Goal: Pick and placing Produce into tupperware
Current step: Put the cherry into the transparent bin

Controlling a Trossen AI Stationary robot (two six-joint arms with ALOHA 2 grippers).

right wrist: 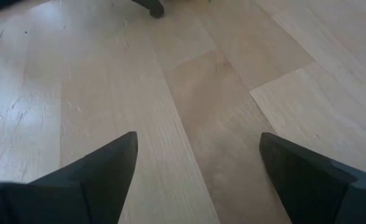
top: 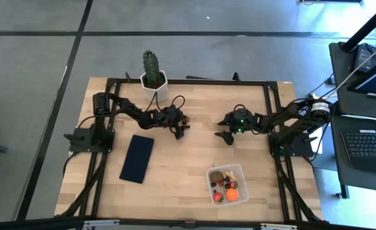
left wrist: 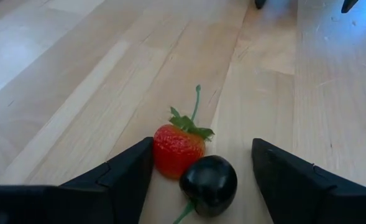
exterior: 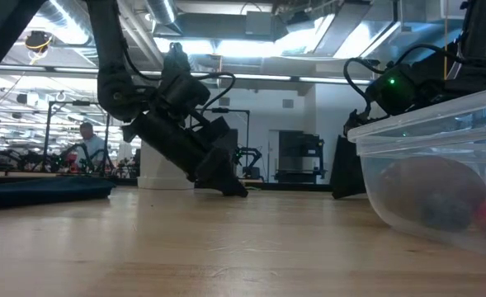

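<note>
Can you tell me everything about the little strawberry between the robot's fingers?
The strawberry is a tiny red toy with a bumpy, seeded skin, a green leafy cap and a thin green stem pointing away from the camera. It looks like plastic. It lies on the pale wooden table, between the open fingers of the left gripper, close against one finger. A shiny dark cherry sits right against it. It is not lifted yet and not in the container.

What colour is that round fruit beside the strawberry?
Glossy black cherry with a green stem; clearest in the left wrist view.
</note>
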